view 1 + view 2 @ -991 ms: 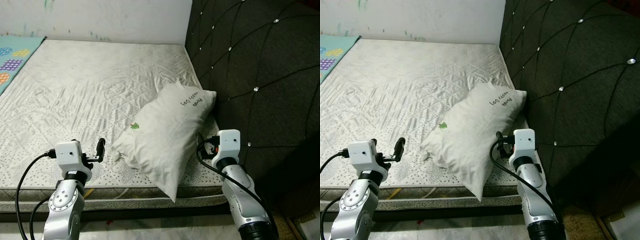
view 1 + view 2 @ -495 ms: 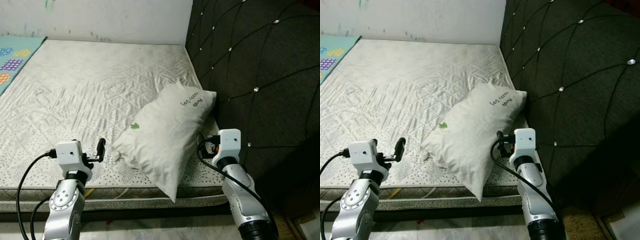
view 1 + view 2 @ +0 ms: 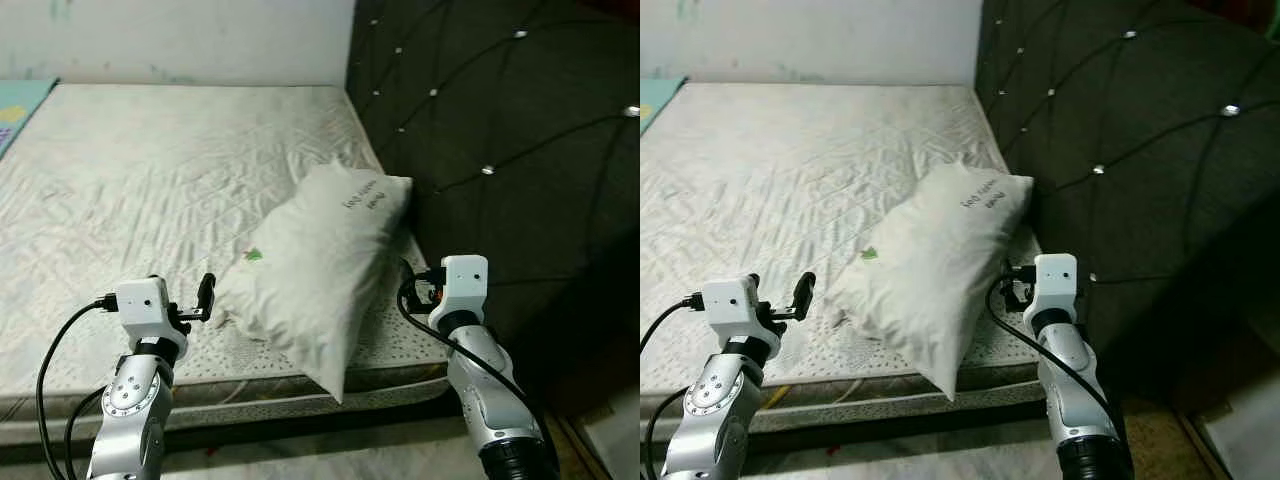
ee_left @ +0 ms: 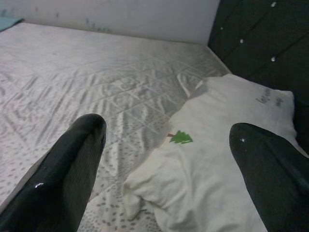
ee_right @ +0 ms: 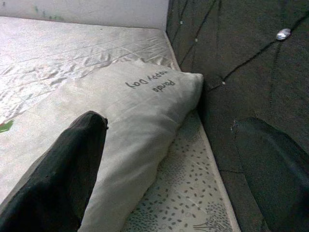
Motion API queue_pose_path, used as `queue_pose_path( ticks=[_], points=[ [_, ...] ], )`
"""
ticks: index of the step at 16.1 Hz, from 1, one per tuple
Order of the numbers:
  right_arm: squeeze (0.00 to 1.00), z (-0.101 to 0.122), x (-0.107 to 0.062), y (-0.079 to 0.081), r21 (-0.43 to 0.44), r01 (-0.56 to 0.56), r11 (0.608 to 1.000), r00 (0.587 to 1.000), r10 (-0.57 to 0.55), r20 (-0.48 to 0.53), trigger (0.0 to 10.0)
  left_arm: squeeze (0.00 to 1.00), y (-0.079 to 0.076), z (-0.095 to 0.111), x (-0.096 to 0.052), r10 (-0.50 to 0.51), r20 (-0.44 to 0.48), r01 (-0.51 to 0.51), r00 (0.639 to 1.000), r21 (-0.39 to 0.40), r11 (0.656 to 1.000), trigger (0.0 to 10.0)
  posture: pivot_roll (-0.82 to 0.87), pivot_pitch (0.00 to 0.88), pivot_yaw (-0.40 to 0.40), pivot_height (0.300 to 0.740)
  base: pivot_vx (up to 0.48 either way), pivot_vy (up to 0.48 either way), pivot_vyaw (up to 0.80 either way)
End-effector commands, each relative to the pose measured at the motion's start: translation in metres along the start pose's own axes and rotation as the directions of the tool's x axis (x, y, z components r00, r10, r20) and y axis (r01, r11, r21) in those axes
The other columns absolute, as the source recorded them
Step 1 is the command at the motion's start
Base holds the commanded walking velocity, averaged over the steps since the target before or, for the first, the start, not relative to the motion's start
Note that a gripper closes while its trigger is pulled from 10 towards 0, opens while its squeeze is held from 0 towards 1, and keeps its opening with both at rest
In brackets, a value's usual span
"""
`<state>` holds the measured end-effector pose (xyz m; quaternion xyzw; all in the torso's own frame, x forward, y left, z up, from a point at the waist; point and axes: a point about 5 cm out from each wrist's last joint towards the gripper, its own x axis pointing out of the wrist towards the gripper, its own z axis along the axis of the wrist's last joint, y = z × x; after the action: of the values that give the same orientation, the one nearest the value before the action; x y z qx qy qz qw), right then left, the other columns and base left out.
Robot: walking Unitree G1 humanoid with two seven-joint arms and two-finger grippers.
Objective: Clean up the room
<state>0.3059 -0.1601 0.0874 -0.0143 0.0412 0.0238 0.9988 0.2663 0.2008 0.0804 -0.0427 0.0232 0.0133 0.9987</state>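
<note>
Left gripper (image 4: 164, 159): jaws open, empty, just short of pillow's near corner. Pillow (image 3: 320, 265): askew on mattress (image 3: 150, 170), end overhanging edge. Right gripper (image 5: 169, 159): jaws open beside headboard (image 3: 500, 110). Advise: pinch corners both sides, probably lift together.

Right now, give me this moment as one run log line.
left claw open, facing pillow | right claw open, beside pillow near headboard | pillow lies on mattress

Spread fingers (image 5: 53, 179) frame a white pillow (image 5: 111, 121) touching the dark headboard (image 5: 251, 63).
</note>
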Motion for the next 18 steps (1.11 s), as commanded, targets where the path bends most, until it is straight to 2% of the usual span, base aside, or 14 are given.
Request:
queue_pose_path(
  ticks=[1,6,10,18],
  points=[
    [0.00,-0.0005,0.0005,-0.0010,-0.004,0.004,1.000,1.000,-0.004,0.001,10.0,0.00,0.0002,-0.0020,-0.0001,-0.011,-0.011,0.011,1.000,0.008,1.000,10.0,-0.07,0.047,-0.028,0.740,0.000,0.000,0.00],
    [0.00,-0.0003,0.0014,-0.0003,-0.006,0.010,1.000,1.000,-0.010,0.000,10.0,0.00,-0.0021,-0.0025,0.0001,-0.022,-0.014,0.022,1.000,0.009,1.000,10.0,-0.07,0.048,-0.028,0.740,0.000,0.000,0.00],
    [0.00,-0.0003,0.0025,0.0009,-0.005,0.004,1.000,1.000,-0.004,0.000,10.0,0.00,-0.0028,-0.0031,0.0004,-0.020,-0.015,0.020,1.000,0.012,1.000,10.0,-0.07,0.034,-0.033,0.740,0.000,0.000,-0.74],
    [0.00,-0.0006,0.0044,0.0023,-0.009,-0.001,1.000,1.000,0.001,0.007,10.0,0.00,-0.0041,-0.0028,0.0020,-0.019,-0.008,0.020,1.000,0.020,1.000,10.0,-0.07,0.031,-0.033,0.740,0.000,0.000,0.00]
  ],
)
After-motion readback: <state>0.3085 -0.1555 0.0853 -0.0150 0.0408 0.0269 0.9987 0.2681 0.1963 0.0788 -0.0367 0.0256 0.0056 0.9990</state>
